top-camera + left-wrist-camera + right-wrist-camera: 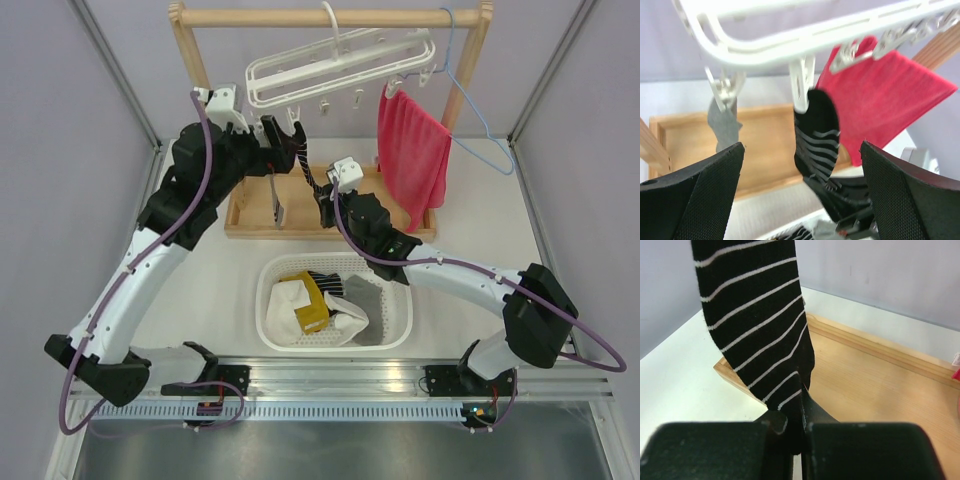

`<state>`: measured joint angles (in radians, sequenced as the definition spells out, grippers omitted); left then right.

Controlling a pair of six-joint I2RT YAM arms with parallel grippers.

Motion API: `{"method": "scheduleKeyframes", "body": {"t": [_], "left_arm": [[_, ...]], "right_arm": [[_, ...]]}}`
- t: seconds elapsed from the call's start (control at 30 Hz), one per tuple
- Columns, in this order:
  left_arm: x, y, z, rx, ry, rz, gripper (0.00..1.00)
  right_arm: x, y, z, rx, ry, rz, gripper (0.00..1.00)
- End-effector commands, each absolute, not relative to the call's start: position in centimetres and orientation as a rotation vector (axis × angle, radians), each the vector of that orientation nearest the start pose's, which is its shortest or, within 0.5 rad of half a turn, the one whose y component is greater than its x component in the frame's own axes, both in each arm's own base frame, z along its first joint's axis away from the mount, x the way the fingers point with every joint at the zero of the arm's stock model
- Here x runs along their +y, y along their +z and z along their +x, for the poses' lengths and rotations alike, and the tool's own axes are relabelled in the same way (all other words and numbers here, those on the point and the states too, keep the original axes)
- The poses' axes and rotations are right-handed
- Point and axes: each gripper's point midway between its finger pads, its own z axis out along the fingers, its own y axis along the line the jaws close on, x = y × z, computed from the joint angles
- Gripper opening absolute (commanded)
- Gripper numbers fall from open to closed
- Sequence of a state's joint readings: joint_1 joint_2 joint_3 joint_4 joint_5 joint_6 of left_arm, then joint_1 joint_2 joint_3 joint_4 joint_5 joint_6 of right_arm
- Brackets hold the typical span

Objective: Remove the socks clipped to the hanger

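1. The white hanger (340, 62) hangs from a wooden rail (300, 17) at 12 o'clock in the overhead view. A red towel (412, 150) hangs at its 3 o'clock end, and a blue wire hanger (470, 105) is further toward 3 o'clock.
2. Two socks are on the clips: a striped sock (308, 170), black with white lines, and a grey sock (277, 198) just to its 9 o'clock. Both dangle over the wooden tray (250, 215).
3. The right gripper (795, 425) has its fingers pressed together on the striped sock's lower end. In its wrist view the sock runs straight up toward 11 o'clock.
4. The left gripper (283, 135) sits just under the hanger frame with its fingers spread wide, gripping nothing. In its wrist view the striped sock hangs between the two fingers, and the grey sock is above the 9 o'clock finger.
5. A white basket (400, 335) sits at 6 o'clock from the tray. In it lie a cream sock (288, 305), a mustard sock (312, 303), a second grey one and a second striped one.
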<state>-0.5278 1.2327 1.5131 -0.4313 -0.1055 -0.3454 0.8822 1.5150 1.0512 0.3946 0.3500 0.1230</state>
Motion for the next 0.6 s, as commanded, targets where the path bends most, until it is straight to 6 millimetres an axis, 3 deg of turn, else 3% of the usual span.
{"method": "scheduleKeyframes", "body": {"t": [0.0, 0.07, 0.13, 0.17, 0.33, 0.57], "left_arm": [[-19.0, 44.6, 35.5, 1.685, -0.495, 0.085, 1.0], [-18.9, 45.7, 36.0, 1.669, -0.482, 0.077, 1.0], [-19.5, 45.0, 36.9, 1.697, -0.465, 0.088, 1.0], [-19.9, 45.7, 36.9, 1.684, -0.462, 0.091, 1.0], [-21.2, 43.9, 38.8, 1.73, -0.34, 0.106, 1.0], [-21.9, 43.5, 39.7, 1.737, -0.282, 0.105, 1.0]], "right_arm": [[34.1, 26.9, 35.1, 1.599, 0.481, -0.339, 0.01], [34.0, 26.7, 35.2, 1.603, 0.474, -0.339, 0.01], [34.1, 26.7, 35.2, 1.602, 0.472, -0.344, 0.01], [34.0, 26.6, 35.2, 1.603, 0.469, -0.345, 0.01], [34.0, 26.3, 35.3, 1.608, 0.456, -0.351, 0.01], [34.2, 25.8, 35.2, 1.616, 0.455, -0.361, 0.01]]}}
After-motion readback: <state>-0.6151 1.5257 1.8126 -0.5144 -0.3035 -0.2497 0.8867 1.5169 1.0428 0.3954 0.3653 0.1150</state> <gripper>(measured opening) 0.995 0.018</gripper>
